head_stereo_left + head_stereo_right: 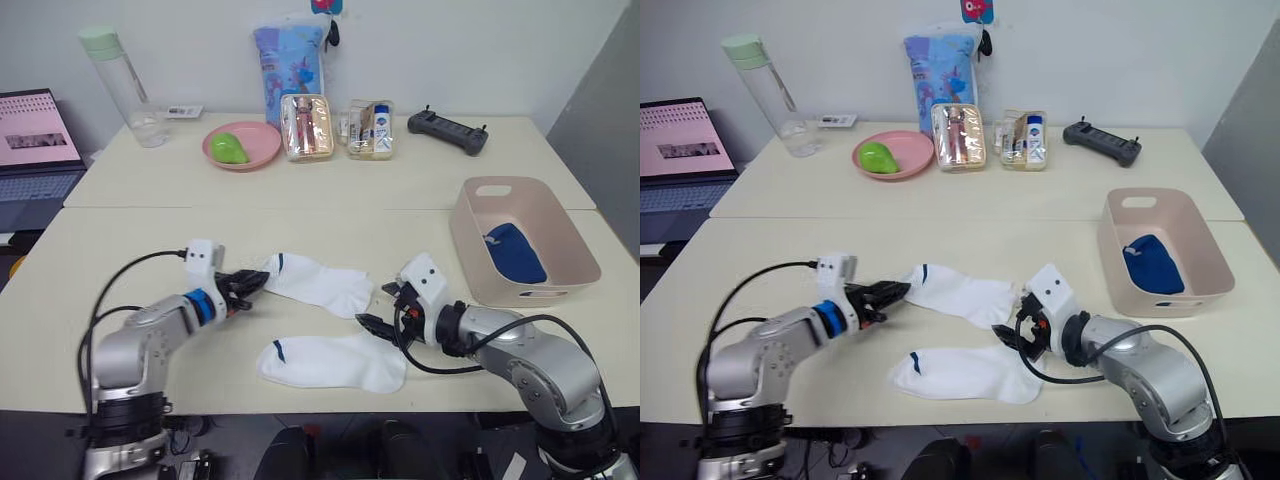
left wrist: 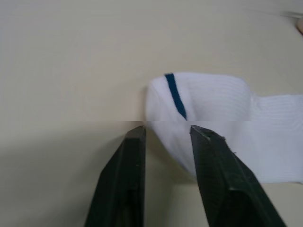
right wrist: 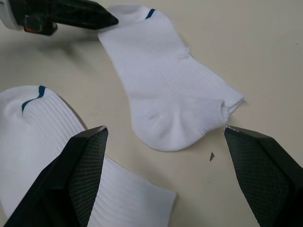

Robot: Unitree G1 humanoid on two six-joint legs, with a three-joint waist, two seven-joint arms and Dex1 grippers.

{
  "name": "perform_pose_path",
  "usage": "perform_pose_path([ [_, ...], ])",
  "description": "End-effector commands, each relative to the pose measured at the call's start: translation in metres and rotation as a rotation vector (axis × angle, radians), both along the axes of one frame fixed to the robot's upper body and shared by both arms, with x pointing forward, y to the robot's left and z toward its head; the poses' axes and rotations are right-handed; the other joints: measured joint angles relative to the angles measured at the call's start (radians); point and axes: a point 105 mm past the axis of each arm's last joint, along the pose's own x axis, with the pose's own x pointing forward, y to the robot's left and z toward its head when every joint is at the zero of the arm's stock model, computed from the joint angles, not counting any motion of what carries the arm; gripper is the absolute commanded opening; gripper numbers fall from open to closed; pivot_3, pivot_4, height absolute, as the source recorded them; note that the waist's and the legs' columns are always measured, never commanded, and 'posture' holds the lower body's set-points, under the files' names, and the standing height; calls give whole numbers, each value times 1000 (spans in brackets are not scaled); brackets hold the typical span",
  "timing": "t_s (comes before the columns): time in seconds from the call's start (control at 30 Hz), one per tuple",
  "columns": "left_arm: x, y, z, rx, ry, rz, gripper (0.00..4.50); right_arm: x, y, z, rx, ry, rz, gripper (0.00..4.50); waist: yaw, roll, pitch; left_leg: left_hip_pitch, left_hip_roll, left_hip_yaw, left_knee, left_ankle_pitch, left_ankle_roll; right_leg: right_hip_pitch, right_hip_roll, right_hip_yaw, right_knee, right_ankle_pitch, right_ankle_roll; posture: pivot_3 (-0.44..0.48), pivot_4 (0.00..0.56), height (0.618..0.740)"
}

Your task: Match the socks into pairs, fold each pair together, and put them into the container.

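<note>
Two white socks lie on the table: the far sock [image 1: 318,283] and the near sock [image 1: 330,362], each with a small dark blue mark at its toe. My left gripper [image 1: 255,282] is narrowly open, its tips right at the far sock's toe [image 2: 213,104]. My right gripper [image 1: 378,306] stands wide open just off the far sock's heel [image 3: 175,118], above the near sock's cuff end [image 3: 42,137]. A blue sock [image 1: 515,252] lies inside the pale pink container [image 1: 470,240] at the right.
At the back stand a pink bowl [image 1: 243,146] holding something green, a clear bottle [image 1: 120,75], two clear pouches [image 1: 307,127], a patterned blue bag [image 1: 290,60] and a black controller [image 1: 447,130]. A laptop [image 1: 35,150] sits far left.
</note>
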Motion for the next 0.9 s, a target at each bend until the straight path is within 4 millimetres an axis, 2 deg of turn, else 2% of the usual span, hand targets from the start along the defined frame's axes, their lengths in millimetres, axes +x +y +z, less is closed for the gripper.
perform_pose_path([
  [0.03,7,8,24,13,-111,-18,2812,8,5,12,24,-76,-12,4208,0,0,0,0,0,0,0,0,0,0,0,0,0,0,0,0,150,733],
  [0.1,7,3,23,25,-100,-67,3374,15,6,12,31,-90,-41,4208,0,0,0,0,0,1,0,0,0,0,0,0,0,0,0,0,150,733],
  [0.17,8,-4,17,58,-85,-119,3374,23,5,11,18,-113,-80,4208,0,0,0,0,0,1,0,0,0,0,0,0,0,0,0,0,150,733],
  [0.27,15,-6,7,87,-59,-121,3374,32,2,9,11,-123,-132,4208,1,0,0,0,0,0,0,0,0,0,0,0,-1,0,0,0,150,733],
  [0.4,32,-12,-18,127,10,-140,3374,51,-4,-7,19,-57,-260,4208,0,0,0,0,0,1,0,0,0,0,0,0,0,0,0,0,150,733],
  [0.53,34,-22,-23,67,49,-202,3374,48,4,-15,112,40,-271,4208,0,0,0,0,0,1,0,0,0,0,0,0,0,0,0,0,150,733],
  [0.6,31,-26,-30,77,71,-237,3374,45,8,-21,104,67,-256,4208,1,1,-1,0,0,1,0,0,0,0,0,0,0,0,0,0,150,733],
  [0.63,30,-28,-31,70,76,-253,3409,44,8,-23,96,64,-252,4016,1,1,-1,0,-1,1,0,0,0,0,0,0,0,0,0,0,150,733],
  [0.73,20,-37,-25,38,76,-315,2844,42,9,-21,98,59,-241,3274,1,1,-1,0,-1,1,0,0,0,0,-1,1,0,0,0,0,150,733],
  [0.9,8,-33,-17,10,77,-318,1354,40,7,-17,97,47,-224,1496,-2,1,-1,0,0,1,0,0,0,0,0,1,0,0,0,0,150,733],
])
